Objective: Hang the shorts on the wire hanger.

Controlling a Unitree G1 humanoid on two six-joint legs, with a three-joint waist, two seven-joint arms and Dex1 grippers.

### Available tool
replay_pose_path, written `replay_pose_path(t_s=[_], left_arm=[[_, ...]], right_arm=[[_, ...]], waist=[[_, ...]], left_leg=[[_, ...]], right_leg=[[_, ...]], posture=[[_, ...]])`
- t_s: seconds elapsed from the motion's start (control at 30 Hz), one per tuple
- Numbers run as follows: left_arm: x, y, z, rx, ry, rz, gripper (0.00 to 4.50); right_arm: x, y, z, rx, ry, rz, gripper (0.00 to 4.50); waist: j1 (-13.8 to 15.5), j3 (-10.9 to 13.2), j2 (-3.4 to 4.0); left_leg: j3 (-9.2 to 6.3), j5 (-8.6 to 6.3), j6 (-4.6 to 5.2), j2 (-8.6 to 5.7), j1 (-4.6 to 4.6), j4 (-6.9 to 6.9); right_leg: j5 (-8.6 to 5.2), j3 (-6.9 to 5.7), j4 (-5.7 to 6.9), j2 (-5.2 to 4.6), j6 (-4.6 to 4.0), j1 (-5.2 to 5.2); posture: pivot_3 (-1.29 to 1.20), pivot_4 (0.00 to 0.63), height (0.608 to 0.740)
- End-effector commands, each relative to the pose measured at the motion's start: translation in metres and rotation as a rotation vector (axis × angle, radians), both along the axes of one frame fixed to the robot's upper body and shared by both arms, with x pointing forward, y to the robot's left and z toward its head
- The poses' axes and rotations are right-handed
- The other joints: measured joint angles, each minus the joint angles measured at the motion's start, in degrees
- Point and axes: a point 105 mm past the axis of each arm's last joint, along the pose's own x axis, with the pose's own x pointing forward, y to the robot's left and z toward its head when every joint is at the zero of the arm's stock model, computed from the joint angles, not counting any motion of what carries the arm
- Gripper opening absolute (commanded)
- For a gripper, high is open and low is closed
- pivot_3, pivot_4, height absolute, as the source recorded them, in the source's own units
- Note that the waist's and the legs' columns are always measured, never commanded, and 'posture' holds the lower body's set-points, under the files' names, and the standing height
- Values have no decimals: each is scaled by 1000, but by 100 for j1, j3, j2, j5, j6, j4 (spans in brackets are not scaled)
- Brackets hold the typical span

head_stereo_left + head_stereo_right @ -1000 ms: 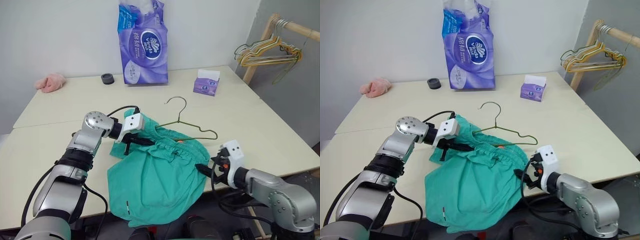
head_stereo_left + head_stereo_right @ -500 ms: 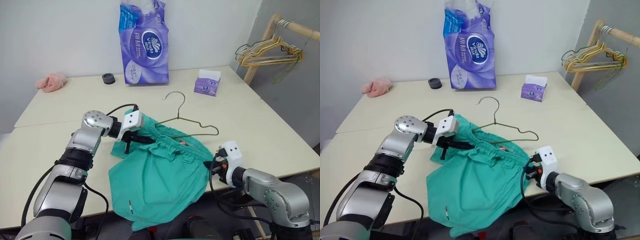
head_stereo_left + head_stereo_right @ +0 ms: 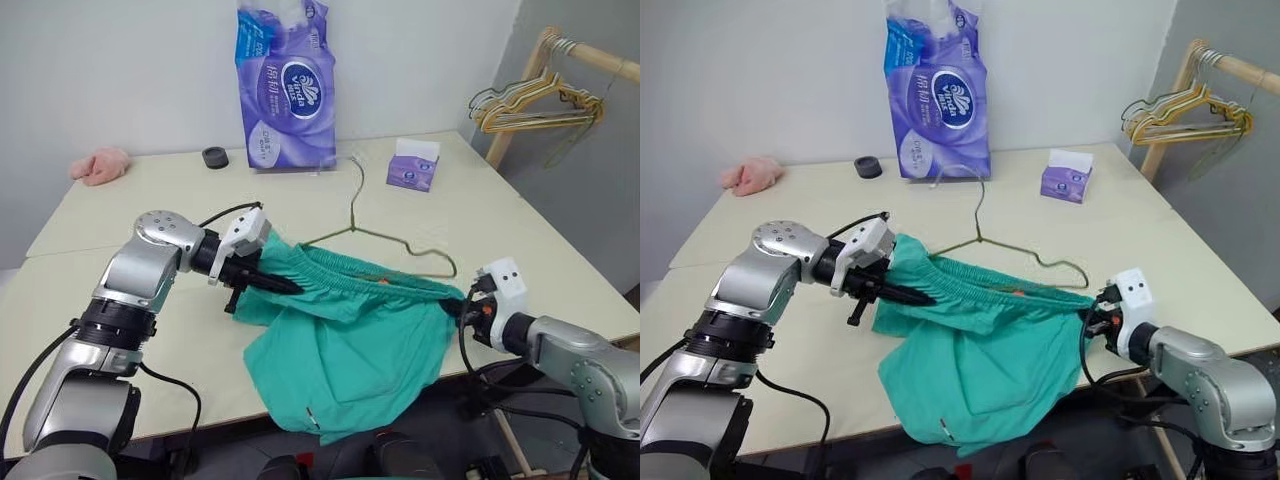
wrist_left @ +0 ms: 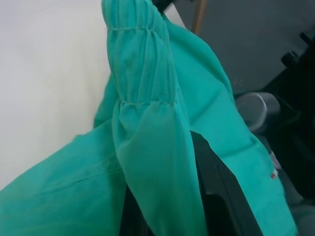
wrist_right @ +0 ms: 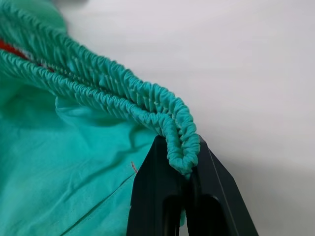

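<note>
Cream table (image 3: 560, 270) carries the teal shorts (image 3: 350, 330), waistband stretched between the clamped left gripper (image 3: 285, 286) and clamped right gripper (image 3: 462, 310), wire hanger (image 3: 385, 240) just behind

The shorts (image 3: 350, 335) are teal-green soft cloth with a gathered elastic waistband, and that waistband is pulled out long and taut, running across the table (image 3: 120, 215) toward its right edge. The wide legs sag below it and spill over the table's near edge, a small white tag showing at the lowest hem. The wire hanger (image 3: 385, 236) is one thin olive-grey triangle of bare metal, lying just behind the waistband with its lower part tucked against the cloth; its curved hook points toward the table's far edge
</note>
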Motion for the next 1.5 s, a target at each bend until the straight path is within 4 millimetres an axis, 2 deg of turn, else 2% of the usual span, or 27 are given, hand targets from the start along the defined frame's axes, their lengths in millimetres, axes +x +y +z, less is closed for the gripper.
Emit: replay_pose_path(t_s=[0.03, 0.2, 0.4, 0.63, 0.93, 1.07, 1.13, 1.2, 1.4, 1.5], left_arm=[[1, 7, 9, 43, -75, -16, 20], [12, 7, 3, 76, -134, 4, 20], [26, 6, -5, 88, -212, 47, 19], [21, 6, -11, 105, -194, 14, 19], [7, 6, -26, 163, -151, -52, 19], [11, 3, -29, 159, -165, -30, 19], [15, -5, -31, 145, -188, -19, 19], [18, -10, -33, 135, -204, -11, 19], [19, -27, -40, 105, -238, -7, 19], [16, -30, -42, 94, -239, -7, 19]], right_arm=[[6, -27, 12, -37, -33, -76, 0], [4, -26, 17, -36, -38, -48, 0], [-6, -11, 22, -35, -47, 43, 0], [-10, -8, 27, -61, -68, 87, 0], [6, 9, 67, -177, -213, 225, 0], [2, 21, 76, -246, -237, 348, 0], [-1, 42, 82, -298, -267, 475, 0], [-1, 53, 84, -334, -282, 545, 0], [4, 73, 85, -407, -313, 646, 0], [10, 73, 82, -474, -332, 657, 0]], waist=[[22, 0, 0], [21, 0, -1], [20, 1, -1], [15, 1, -1], [-7, 1, 0], [17, 2, 1], [4, 2, 3], [0, 3, 3], [-7, 3, 2], [-10, 3, 2]], left_leg=[[0, 0, 0, 0, -1, 1], [5, 0, 0, -2, 0, 1], [6, 0, 0, -1, 0, 1], [6, 0, 0, 1, -1, 1], [6, -1, 1, 3, 0, -2], [6, -1, 2, 1, -3, 1], [7, -1, 2, 1, -2, 2], [13, -1, 2, 2, 1, 2], [9, -1, 2, 3, -4, 1], [8, -1, 2, 3, -3, 2]], right_leg=[[0, 0, -2, 0, 0, 0], [0, 4, -4, -1, 0, 1], [0, 5, -4, 0, 0, 1], [0, 5, -4, 0, 0, 0], [0, 4, -5, 2, 1, -2], [0, 4, -7, 0, 1, -1], [0, 4, -9, -1, 1, 0], [0, 8, -9, -1, 1, -1], [0, 7, -11, -3, 0, -4], [0, 6, -10, -9, 0, -3]], posture=[[-171, 29, 740], [-176, 32, 740], [-185, 33, 740], [-188, 31, 740], [-188, 28, 740], [-192, 28, 740], [-198, 27, 740], [-201, 25, 740], [-202, 23, 740], [-201, 23, 740]])
